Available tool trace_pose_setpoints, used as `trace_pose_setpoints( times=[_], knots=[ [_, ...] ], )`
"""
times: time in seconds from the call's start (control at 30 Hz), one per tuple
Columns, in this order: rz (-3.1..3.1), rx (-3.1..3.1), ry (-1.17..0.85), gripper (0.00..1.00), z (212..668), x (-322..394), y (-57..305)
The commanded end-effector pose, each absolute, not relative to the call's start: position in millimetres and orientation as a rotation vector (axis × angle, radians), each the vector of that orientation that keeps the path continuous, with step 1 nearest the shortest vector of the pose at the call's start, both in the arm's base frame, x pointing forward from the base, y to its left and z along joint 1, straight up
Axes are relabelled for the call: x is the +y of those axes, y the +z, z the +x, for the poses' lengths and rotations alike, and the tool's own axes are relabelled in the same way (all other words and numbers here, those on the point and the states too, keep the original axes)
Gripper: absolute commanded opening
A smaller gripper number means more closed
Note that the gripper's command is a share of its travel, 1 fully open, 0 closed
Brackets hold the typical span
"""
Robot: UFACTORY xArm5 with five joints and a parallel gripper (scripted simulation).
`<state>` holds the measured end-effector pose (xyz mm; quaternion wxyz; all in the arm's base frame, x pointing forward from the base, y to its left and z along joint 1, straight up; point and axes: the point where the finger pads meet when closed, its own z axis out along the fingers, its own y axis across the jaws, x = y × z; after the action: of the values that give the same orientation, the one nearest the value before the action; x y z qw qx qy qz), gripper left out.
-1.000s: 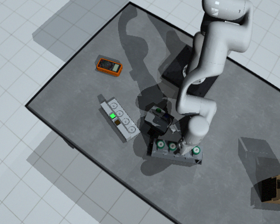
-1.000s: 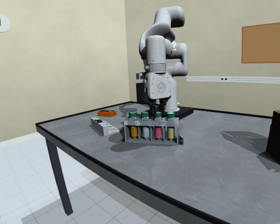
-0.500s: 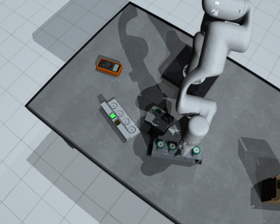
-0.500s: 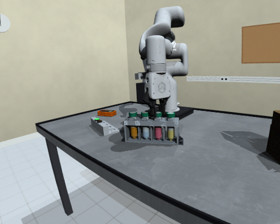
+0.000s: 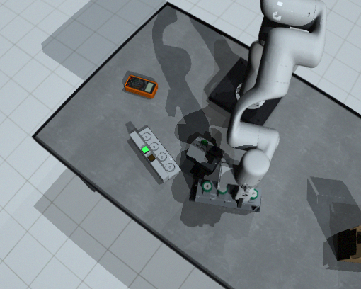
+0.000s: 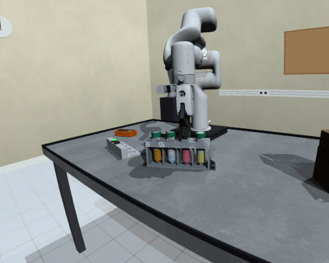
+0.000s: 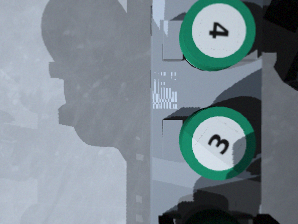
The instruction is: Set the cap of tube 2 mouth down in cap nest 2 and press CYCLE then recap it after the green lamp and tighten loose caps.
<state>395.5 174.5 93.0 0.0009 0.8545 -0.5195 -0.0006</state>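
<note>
The decapping station [image 5: 226,198] holds four tubes with green caps on the table in front of the arm. My gripper [image 6: 183,133] points straight down over tube 2, the pink one [image 6: 186,156]. In the wrist view cap 4 [image 7: 217,32] and cap 3 [image 7: 217,143] sit on their tubes, and the cap of tube 2 [image 7: 210,218] shows only at the bottom edge between my dark fingers. The fingers stand slightly apart around that cap, open rather than clamped. Cap 1 [image 5: 253,194] is on its tube. The cap tray [image 5: 154,154] has its green lamp [image 5: 144,149] lit and all nests empty.
The key housing [image 5: 204,150] with the green key [image 5: 204,142] stands between the tray and the station, close to my arm. An orange multimeter [image 5: 141,86] lies at the far left. A cardboard box [image 5: 354,244] stands at the table's right edge.
</note>
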Motion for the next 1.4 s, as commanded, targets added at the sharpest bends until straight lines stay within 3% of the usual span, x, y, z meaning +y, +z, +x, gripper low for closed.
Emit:
trace_pose_setpoints(
  times=[0.0, 0.37, 0.63, 0.67, 1.13, 1.37],
  knots=[
    [2.865, -1.295, 0.004, 0.46, 397.3, 175.2, 94.8],
    [3.102, -0.511, 0.005, 0.46, 397.3, 175.2, 94.8],
    [3.102, -0.511, 0.005, 0.46, 397.3, 175.2, 94.8],
    [3.102, -0.511, 0.005, 0.00, 397.3, 175.3, 94.8],
    [3.102, -0.512, 0.005, 0.00, 397.3, 175.2, 94.9],
    [2.966, -1.043, 0.005, 0.00, 397.3, 175.2, 94.5]
  ],
)
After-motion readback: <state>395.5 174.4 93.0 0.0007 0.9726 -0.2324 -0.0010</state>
